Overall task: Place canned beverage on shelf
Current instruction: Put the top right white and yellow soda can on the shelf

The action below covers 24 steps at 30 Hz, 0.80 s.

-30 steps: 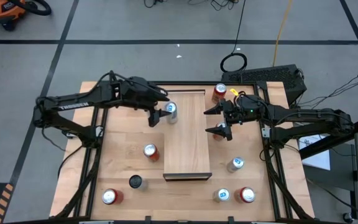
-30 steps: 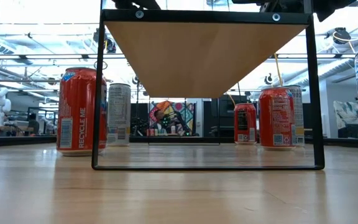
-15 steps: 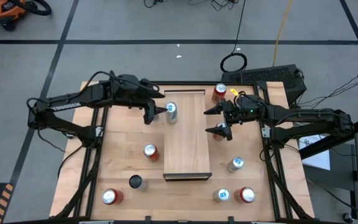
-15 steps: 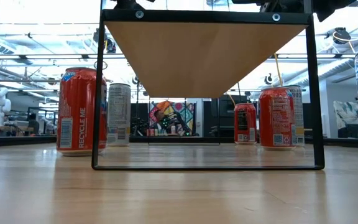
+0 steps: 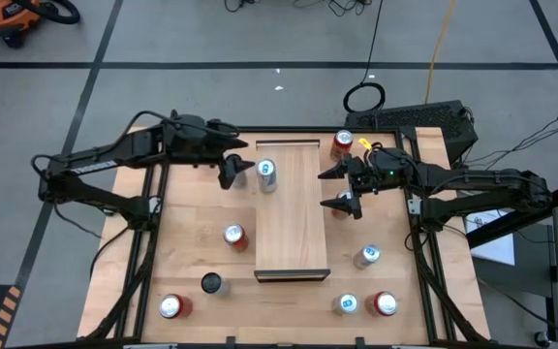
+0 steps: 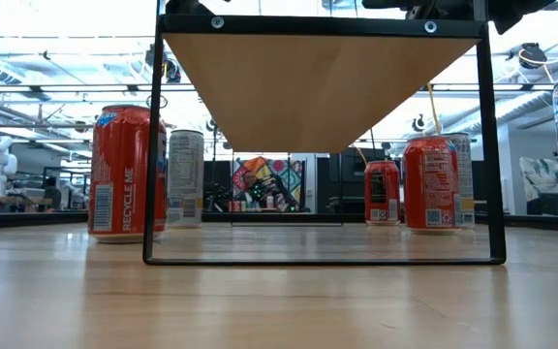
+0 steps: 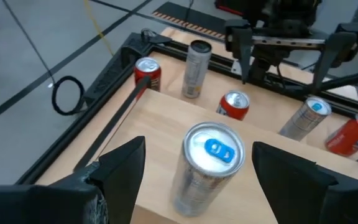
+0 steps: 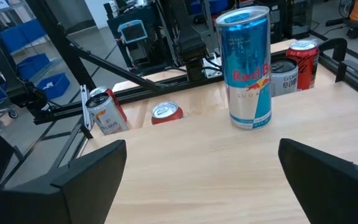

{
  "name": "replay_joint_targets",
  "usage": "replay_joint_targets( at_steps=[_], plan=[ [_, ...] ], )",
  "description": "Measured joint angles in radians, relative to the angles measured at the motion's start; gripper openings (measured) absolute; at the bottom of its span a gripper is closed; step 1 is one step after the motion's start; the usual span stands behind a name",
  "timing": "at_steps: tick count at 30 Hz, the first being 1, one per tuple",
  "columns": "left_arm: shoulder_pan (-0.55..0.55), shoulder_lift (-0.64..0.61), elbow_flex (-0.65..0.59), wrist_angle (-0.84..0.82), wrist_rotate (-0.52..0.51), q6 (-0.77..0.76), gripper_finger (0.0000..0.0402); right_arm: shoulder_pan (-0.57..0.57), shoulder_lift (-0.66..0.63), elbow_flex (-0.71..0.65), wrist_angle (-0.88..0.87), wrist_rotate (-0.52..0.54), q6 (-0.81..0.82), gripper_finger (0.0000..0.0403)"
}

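Silver-and-blue can [image 5: 266, 174] stands upright on the shelf [image 5: 293, 233], near the shelf's upper left corner in the high view, close to its left edge. Left gripper [image 5: 234, 171] sits just beside the can on its left, off the shelf edge, jaws parted and empty; in the left wrist view the can [image 7: 207, 168] lies straight ahead between the two fingers [image 7: 122, 167] but apart from both. Right gripper [image 5: 343, 186] hangs at the shelf's right edge, across the board from the can, jaws spread wide and holding nothing; its wrist view shows the same can [image 8: 247, 67] upright, well ahead across the pale board. Judgement: the can appears already placed; left arm is the nearer one, with the can's long axis vertical. Other cans stand on the tabletop [image 5: 197, 254] around the shelf, untouched.
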Motion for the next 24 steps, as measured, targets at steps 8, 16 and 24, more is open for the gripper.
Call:
replay_joint_targets(
  at_steps=[8, 16, 24],
  plan=[
    [0.0, -0.004, 0.0, -0.106, -0.072, -0.121, 0.0297, 0.0, 0.0, 0.0, 0.001, 0.0, 0.0, 0.04],
    [0.0, -0.008, 0.0, -0.24, -0.162, -0.259, 0.0297, 0.0, 0.0, 0.0, 0.0, 0.0, 0.0, 0.04],
    [0.0, -0.009, 0.0, -0.307, -0.301, -0.261, 0.0297, 0.0, 0.0, 0.0, -0.002, 0.044, 0.019, 0.04]
  ],
)
